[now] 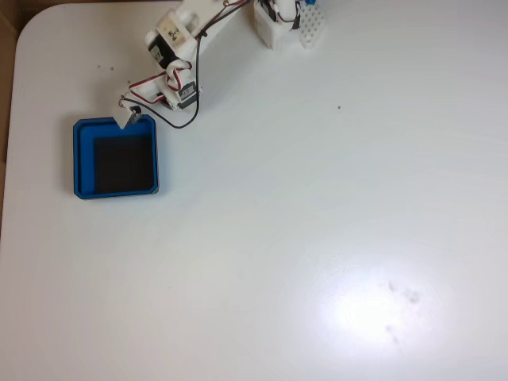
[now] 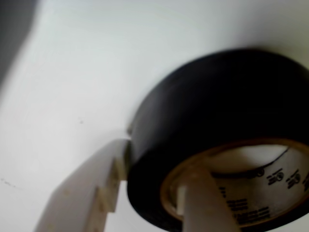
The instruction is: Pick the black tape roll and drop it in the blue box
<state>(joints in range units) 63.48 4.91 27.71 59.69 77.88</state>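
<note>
In the wrist view the black tape roll (image 2: 217, 111) looms large, with a pale printed inner core. My gripper (image 2: 154, 179) is shut on its wall: one white finger (image 2: 91, 193) presses the outside and the other finger (image 2: 200, 203) sits inside the core. In the fixed view the gripper (image 1: 127, 117) is down at the table, just beyond the top right corner of the blue box (image 1: 83, 159), with a small dark bit of the tape roll (image 1: 136, 114) showing beside the white fingers. The box has a black floor with nothing lying in it.
The white arm and its red and black cables (image 1: 178, 87) reach down from the base (image 1: 278, 24) at the top of the white table (image 1: 317, 222). The table's left edge (image 1: 9, 119) runs close to the box. A glare patch lies at the lower right.
</note>
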